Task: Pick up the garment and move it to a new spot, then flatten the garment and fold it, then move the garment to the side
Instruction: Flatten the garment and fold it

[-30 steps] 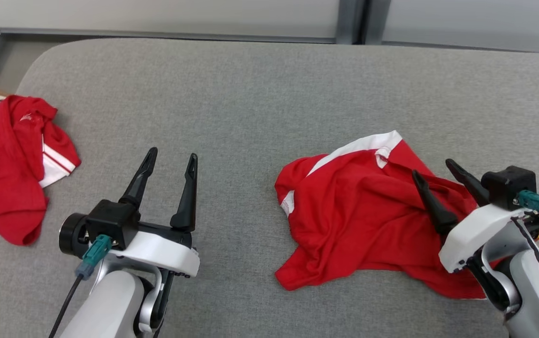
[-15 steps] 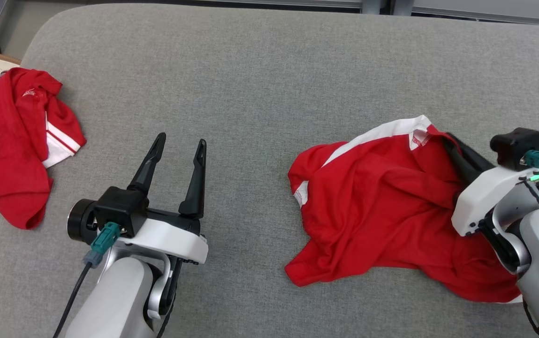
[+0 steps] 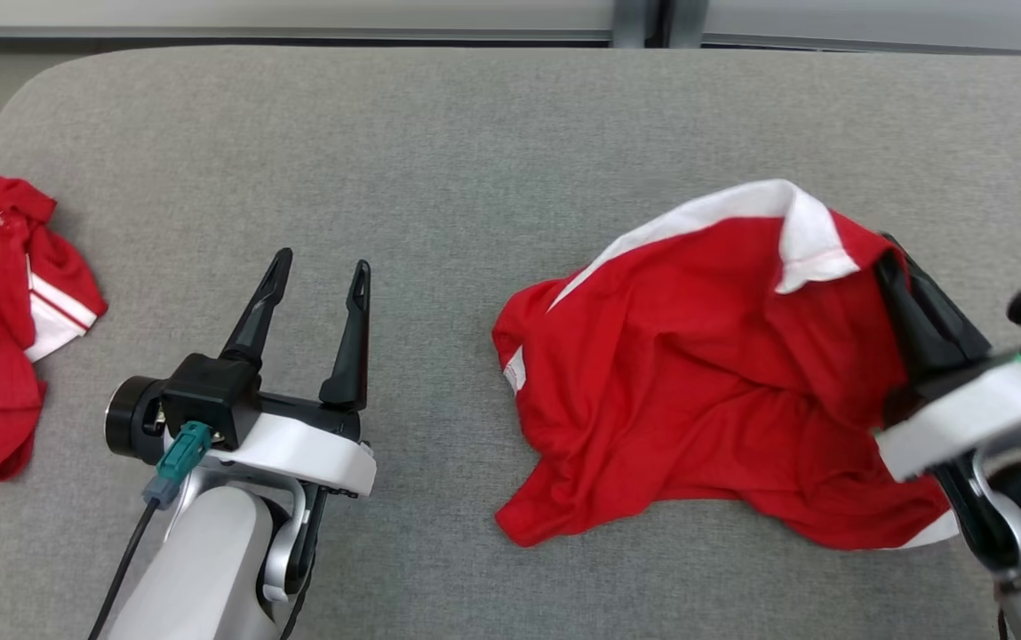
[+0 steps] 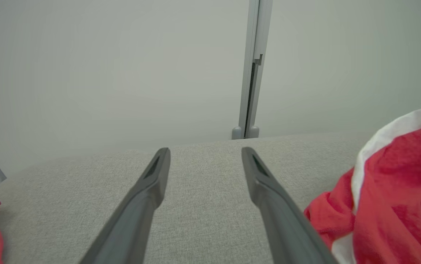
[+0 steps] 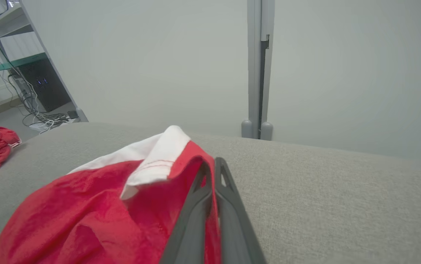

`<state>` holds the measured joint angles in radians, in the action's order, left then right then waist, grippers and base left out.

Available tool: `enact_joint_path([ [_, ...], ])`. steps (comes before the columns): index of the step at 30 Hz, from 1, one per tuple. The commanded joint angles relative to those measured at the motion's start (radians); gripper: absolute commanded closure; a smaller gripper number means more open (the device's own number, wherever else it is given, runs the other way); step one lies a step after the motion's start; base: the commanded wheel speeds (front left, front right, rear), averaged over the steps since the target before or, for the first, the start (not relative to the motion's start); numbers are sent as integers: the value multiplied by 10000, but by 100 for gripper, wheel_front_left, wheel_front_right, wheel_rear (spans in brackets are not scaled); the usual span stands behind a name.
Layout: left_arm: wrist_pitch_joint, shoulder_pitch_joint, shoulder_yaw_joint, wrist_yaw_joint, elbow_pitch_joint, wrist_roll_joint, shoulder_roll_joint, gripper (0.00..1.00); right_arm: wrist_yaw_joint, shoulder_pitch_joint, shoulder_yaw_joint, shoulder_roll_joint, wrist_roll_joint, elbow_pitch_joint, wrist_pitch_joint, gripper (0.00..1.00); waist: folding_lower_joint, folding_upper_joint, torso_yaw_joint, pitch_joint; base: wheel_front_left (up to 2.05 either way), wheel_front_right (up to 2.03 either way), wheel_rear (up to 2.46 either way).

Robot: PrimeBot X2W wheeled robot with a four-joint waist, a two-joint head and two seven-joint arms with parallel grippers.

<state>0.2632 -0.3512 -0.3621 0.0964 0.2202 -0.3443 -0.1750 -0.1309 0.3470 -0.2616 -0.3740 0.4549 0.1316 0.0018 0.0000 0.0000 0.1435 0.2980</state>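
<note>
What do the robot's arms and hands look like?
Each hand has two long, thin black fingers that taper to points, like tongs. The left hand sits on a black block and a glossy white wrist cover, with a silvery-grey arm behind. A teal plug with a black cable hangs from it. The right hand has the same white cover.

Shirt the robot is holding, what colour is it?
The shirt is red with white trim; the head view shows it best.
</note>
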Motion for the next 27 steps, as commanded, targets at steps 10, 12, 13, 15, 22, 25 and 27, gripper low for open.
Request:
enact_joint_path([
  [10,18,209,180,-136,78,91,-78,0,0,-3099,1439,227,297,-1532,1865,100,0,0,-286,-291,0,0,0],
  [12,18,230,200,-152,113,81,-70,0,1,-3432,1622,264,359,-1328,2070,100,0,0,-291,-307,0,0,0],
  [13,18,228,208,-167,127,75,-62,0,1,-3533,1685,267,359,-1203,2118,100,0,0,-287,-305,0,0,0],
  [15,18,217,231,-180,154,71,-55,0,1,-3588,1752,391,507,-870,2096,100,0,0,-289,-309,0,0,0],
  [22,18,346,299,-152,250,81,22,0,1,-3094,1536,533,759,329,1355,36,0,0,-309,-389,0,0,0],
  [25,18,413,358,-107,243,101,30,0,1,-2920,1655,591,784,313,723,0,0,0,-365,-468,0,0,0],
  [27,18,506,400,-67,203,115,23,0,1,-2810,1827,635,761,193,330,0,0,0,-427,-515,0,0,0],
])
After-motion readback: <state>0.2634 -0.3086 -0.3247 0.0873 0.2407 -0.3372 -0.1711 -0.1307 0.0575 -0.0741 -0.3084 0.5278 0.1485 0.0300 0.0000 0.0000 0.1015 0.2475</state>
